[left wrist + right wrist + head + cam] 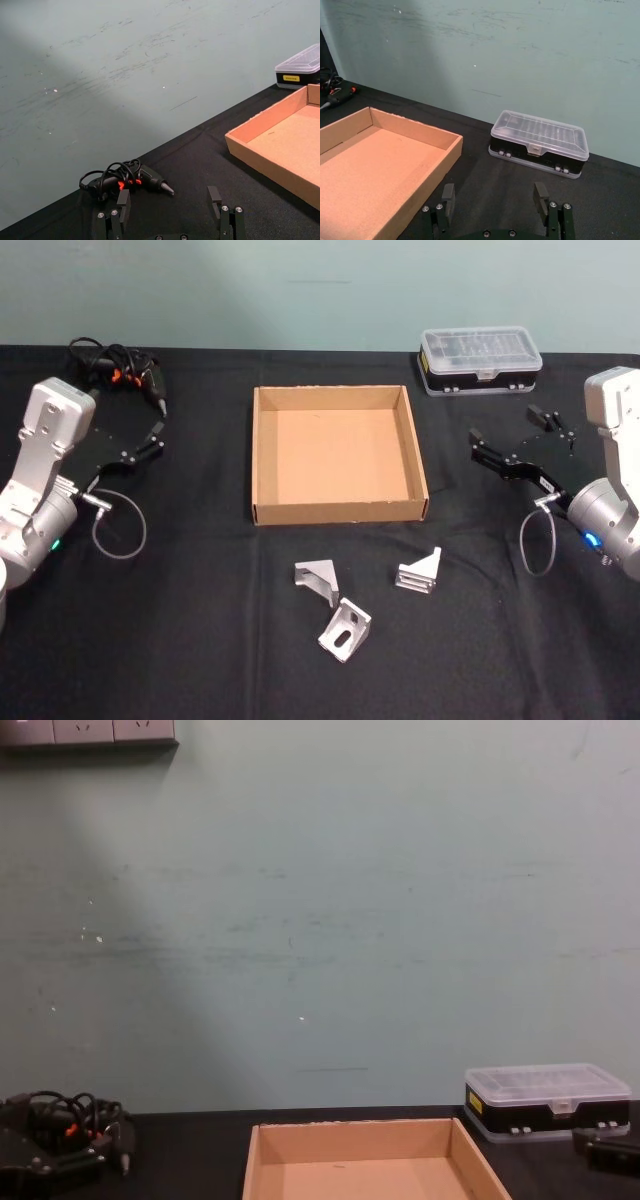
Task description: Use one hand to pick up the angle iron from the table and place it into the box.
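Three silver metal angle irons (345, 630) are lying loose on the flat matte black tabletop (200, 640) nearest you, just in front of the wide shallow tan cardboard box (340, 510) and apart from it. You are seeing the black left gripper (170, 197) and the black right gripper (495, 192) hovering either side of the box, fingers spread wide and holding nothing. Farther back, a black plastic case with a clear lid (480, 360) and a black corded hot glue gun are sitting near the pale green wall (320, 920).

You see the box (350, 1140) cut off by the chest view's bottom edge. In the head view, the left arm (35, 490) and right arm (615, 480) run off the sides.
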Motion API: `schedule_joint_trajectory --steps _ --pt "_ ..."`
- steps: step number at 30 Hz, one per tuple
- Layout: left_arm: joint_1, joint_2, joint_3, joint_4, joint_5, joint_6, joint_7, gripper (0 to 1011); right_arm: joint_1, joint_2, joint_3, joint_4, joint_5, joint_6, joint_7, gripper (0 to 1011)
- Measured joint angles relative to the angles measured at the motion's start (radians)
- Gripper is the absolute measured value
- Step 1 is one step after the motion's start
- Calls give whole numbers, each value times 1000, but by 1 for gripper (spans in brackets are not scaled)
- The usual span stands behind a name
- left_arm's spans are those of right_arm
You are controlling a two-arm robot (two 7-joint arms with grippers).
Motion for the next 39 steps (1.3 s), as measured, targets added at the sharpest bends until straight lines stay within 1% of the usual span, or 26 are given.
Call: schedule_joint_trajectory --steps 39 --pt "0 0 0 0 0 0 0 1000 0 0 0 0 0 0 0 1003"
